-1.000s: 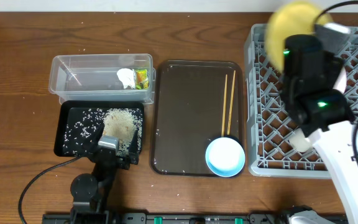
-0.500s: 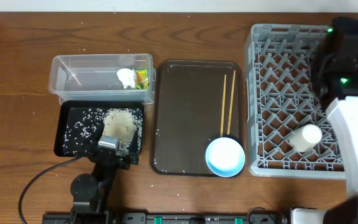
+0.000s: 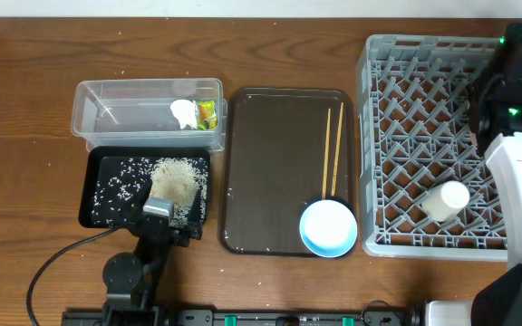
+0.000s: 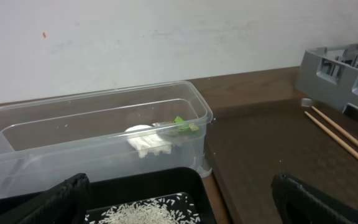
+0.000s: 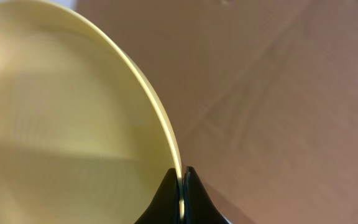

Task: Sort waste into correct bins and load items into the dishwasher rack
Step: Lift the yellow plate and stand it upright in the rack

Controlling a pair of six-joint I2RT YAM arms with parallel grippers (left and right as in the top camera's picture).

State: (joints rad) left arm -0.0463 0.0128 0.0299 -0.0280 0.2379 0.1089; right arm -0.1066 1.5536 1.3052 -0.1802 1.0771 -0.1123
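while the right arm [image 3: 513, 86] hangs over the far right edge of the dishwasher rack [image 3: 406, 109], the wrist view gives us the story: the right gripper [image 5: 181, 182] is clenched on the rim of the yellow plate [image 5: 61, 112]. its two dark fingertips are pinched together on that thin edge, and the plate fills the left of the shot with blurred brown wood behind it. from overhead the plate itself can't be made out.

down in the rack, the white cup [image 3: 447, 199] sits in the near middle part of the lattice. over on the brown serving tray [image 3: 279, 163], the light blue bowl [image 3: 328, 228] rests at the near right corner. the chopsticks [image 3: 333, 149] lie side by side just beyond it, their near ends meeting the bowl's rim.

on the left, the left gripper [image 4: 179, 193] is released, fingers spread wide at the bottom corners of its own view, hovering at the near edge of the black tray [image 3: 86, 195]. rice [image 3: 175, 179] is heaped in that tray, with loose grains scattered to its left. the clear tub [image 3: 116, 113] stands right behind it on the tabletop [image 3: 25, 72]. inside, toward its right end, the tissue [image 4: 148, 140] and the wrapper [image 4: 182, 124] lie touching.
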